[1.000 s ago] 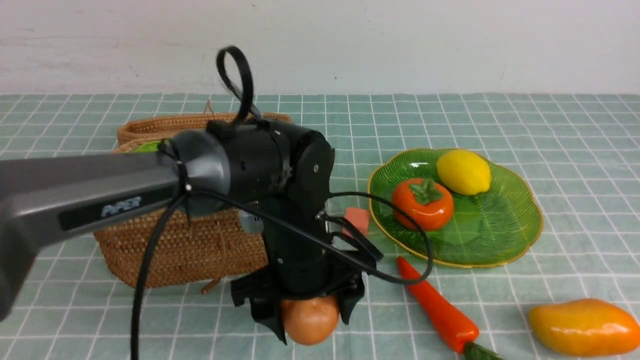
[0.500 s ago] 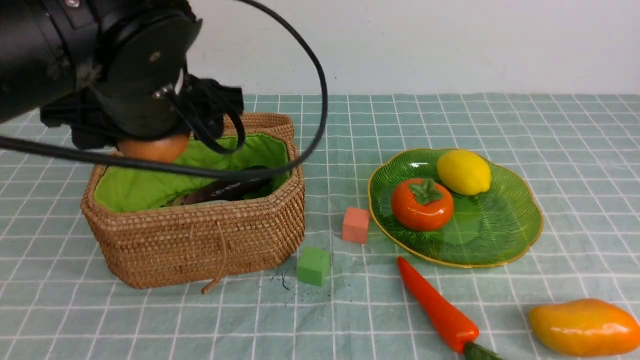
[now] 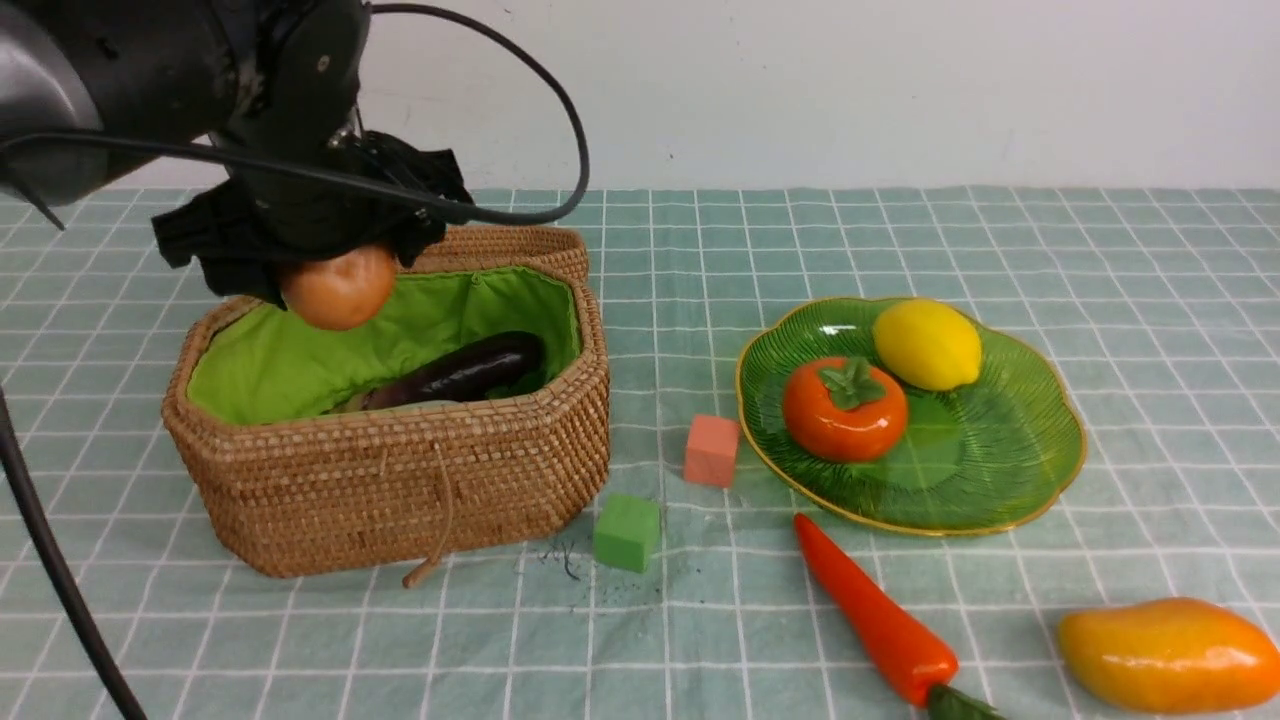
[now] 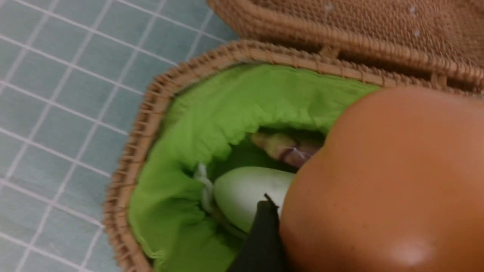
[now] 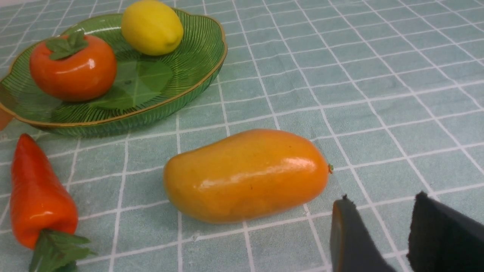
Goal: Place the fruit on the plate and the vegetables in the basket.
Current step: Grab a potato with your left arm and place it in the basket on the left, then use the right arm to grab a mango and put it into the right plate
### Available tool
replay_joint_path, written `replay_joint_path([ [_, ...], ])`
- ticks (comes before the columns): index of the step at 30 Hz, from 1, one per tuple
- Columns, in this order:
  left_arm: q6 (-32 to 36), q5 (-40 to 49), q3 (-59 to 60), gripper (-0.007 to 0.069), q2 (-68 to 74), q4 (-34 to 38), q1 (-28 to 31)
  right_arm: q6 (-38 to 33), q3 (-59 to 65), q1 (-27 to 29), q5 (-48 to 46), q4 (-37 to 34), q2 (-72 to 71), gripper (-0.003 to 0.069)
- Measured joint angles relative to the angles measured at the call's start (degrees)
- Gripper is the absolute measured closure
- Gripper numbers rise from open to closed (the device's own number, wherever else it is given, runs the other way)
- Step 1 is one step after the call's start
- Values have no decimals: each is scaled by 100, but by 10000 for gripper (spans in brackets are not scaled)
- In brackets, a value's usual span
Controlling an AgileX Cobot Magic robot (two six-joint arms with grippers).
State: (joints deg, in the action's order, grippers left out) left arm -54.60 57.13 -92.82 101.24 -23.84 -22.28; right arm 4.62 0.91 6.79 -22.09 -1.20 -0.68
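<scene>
Potato (image 3: 338, 288), glossy, rigid, probably light and slippery, pinched across its middle by left gripper (image 3: 322, 268) above basket (image 3: 400, 490).

I have the basket (image 3: 400, 490) on the left of the table (image 3: 1100, 250) and the plate (image 3: 1040, 480) to its right. The eggplant (image 3: 460, 368) and radish (image 4: 245, 189) lie in the basket, and my left gripper (image 3: 325, 265) holds the potato (image 3: 338, 287) above its rear left rim. On the plate, the lemon (image 3: 928, 343) sits behind and right of the persimmon (image 3: 845, 408). Between basket and plate sit the rear cube (image 3: 712, 450), beside the plate, and the front cube (image 3: 627, 532), by the basket's front right corner. The carrot (image 3: 875, 615) lies before the plate, the mango (image 3: 1168, 652) to its right.
</scene>
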Motion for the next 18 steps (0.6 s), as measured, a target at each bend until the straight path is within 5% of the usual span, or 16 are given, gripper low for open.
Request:
replay_joint_path([
  [13, 118, 555, -5, -32, 72, 230, 0, 0, 0, 0, 0, 0, 0, 415],
  [18, 767, 1014, -21, 36, 72, 866, 6, 0, 0, 0, 0, 0, 0, 415],
])
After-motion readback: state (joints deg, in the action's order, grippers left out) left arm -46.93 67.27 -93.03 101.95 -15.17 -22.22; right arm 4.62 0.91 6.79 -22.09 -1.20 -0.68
